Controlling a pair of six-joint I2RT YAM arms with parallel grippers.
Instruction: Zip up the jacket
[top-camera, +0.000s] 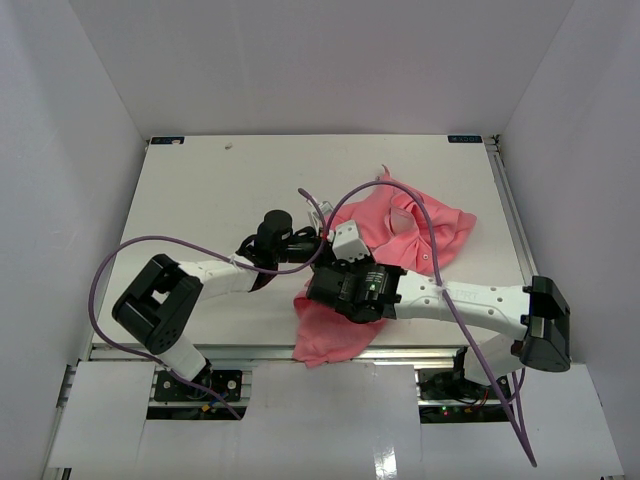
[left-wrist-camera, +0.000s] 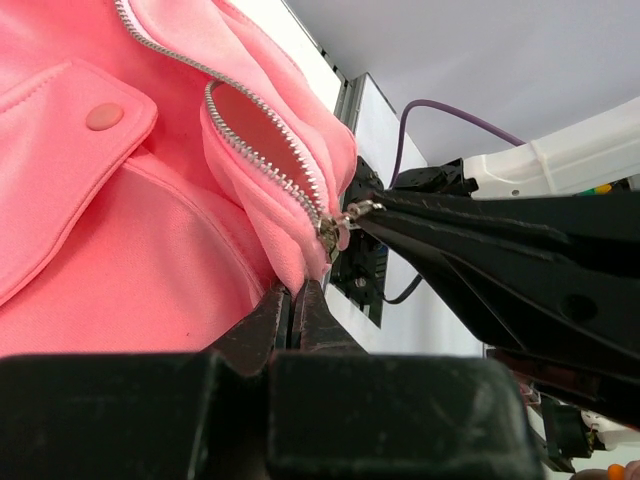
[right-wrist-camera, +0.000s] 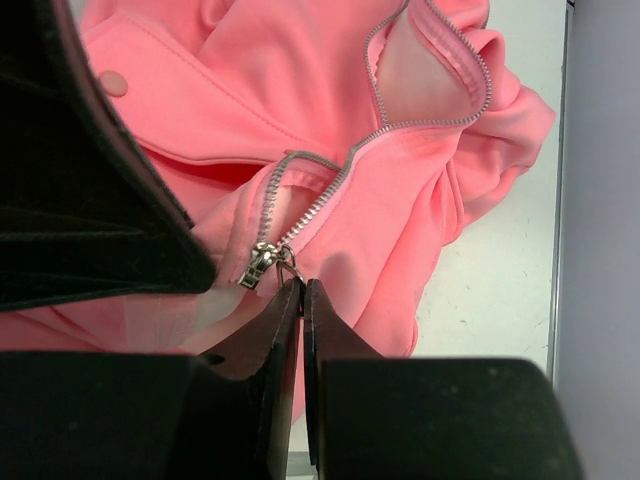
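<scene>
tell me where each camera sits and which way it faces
Top external: fixed above and behind the arms, looking down on the table and jacket; both arms show, bases at bottom.
Left wrist: on the left arm, looking along the left gripper, shut on jacket fabric below the zipper pull.
Right wrist: on the right arm, looking along the right gripper, shut on that pull.
Shared: both wrist views show the pull and the other arm's gripper.
</scene>
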